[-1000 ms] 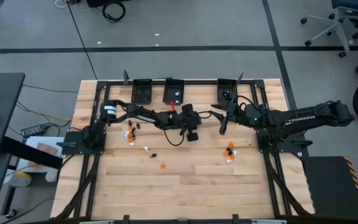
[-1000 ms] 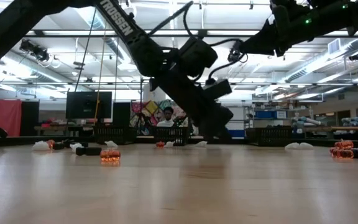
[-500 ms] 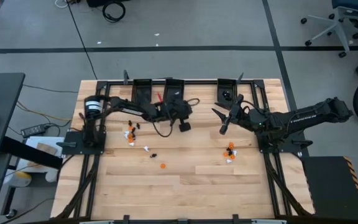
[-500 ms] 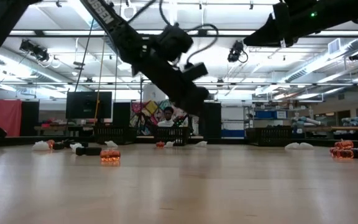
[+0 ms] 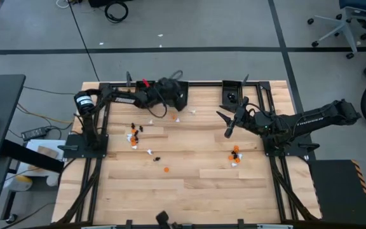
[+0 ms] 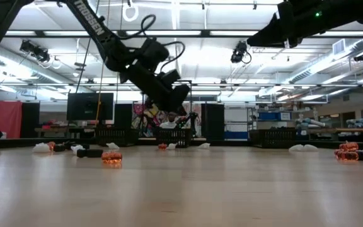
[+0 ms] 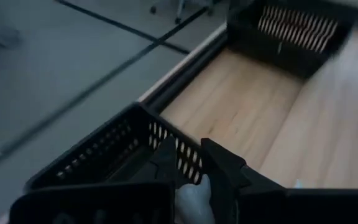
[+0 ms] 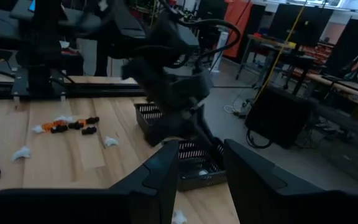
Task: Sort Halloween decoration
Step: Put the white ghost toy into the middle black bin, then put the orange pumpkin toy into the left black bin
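The Halloween decoration is tiny orange, white and black trinkets scattered on the wooden table: one group point(image 5: 134, 135) at the left, another point(image 5: 235, 154) at the right. My left gripper point(image 5: 178, 97) hangs above a black bin point(image 7: 98, 165) at the far edge, shut on a white trinket point(image 7: 194, 198). My right gripper point(image 5: 227, 124) stands open and raised over the table's right half, with nothing between its fingers point(image 8: 160, 171). My left gripper pinches the white trinket point(image 7: 196, 190) between its two fingers point(image 7: 222, 165), set back from their tips. The fingers slant down toward the far edge. The trinket is lifted clear, above the near wall of the bin.
Three black bins stand along the far edge; the right one point(image 5: 232, 92) is uncovered, the other two lie mostly under my left arm. Loose white trinkets point(image 5: 176, 119) lie just short of the bins. An orange trinket point(image 5: 166, 169) sits mid-table. Black frame rails border the table.
My left gripper has risen and swung from the middle of the table toward the far edge and somewhat left, to above the bins, carrying the white trinket and rolling at the wrist as it went.
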Action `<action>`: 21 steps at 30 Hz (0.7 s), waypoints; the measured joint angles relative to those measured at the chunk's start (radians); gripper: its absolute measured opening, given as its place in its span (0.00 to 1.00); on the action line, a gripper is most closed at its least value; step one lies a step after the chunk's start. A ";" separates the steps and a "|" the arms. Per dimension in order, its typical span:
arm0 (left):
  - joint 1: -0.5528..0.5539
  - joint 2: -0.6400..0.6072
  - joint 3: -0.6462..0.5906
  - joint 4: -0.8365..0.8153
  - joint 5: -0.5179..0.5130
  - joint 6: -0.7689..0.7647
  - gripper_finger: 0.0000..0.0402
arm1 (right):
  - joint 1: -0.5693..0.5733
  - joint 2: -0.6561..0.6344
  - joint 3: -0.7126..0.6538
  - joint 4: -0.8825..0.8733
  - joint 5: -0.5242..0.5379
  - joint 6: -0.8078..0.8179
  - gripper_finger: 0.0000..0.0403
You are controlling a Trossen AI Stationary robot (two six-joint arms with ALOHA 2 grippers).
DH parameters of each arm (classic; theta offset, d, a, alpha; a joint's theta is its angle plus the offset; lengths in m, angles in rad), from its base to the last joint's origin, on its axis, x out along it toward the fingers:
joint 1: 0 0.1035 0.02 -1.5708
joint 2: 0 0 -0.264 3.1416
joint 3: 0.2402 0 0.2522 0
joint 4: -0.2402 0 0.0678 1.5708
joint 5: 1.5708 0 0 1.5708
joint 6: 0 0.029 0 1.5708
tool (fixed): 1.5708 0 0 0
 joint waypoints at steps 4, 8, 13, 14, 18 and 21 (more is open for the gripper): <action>0.050 -0.001 0.003 -0.001 0.072 -0.143 0.17 | -0.001 0.000 0.000 0.006 0.000 0.000 0.33; 0.056 -0.001 0.003 0.000 0.104 -0.175 0.24 | -0.001 0.000 0.000 0.006 0.000 0.000 0.33; 0.039 -0.001 0.003 0.000 0.108 -0.134 0.32 | -0.001 0.000 0.000 0.006 0.000 0.000 0.33; 0.033 -0.001 0.003 0.001 0.122 -0.101 0.33 | -0.001 0.000 0.000 0.006 0.000 0.000 0.33; -0.030 -0.001 0.003 0.001 0.158 0.054 0.34 | -0.001 0.000 0.000 0.005 0.000 0.000 0.33; -0.096 -0.001 0.003 0.005 0.161 0.191 0.34 | -0.001 0.000 0.000 -0.002 0.000 0.001 0.33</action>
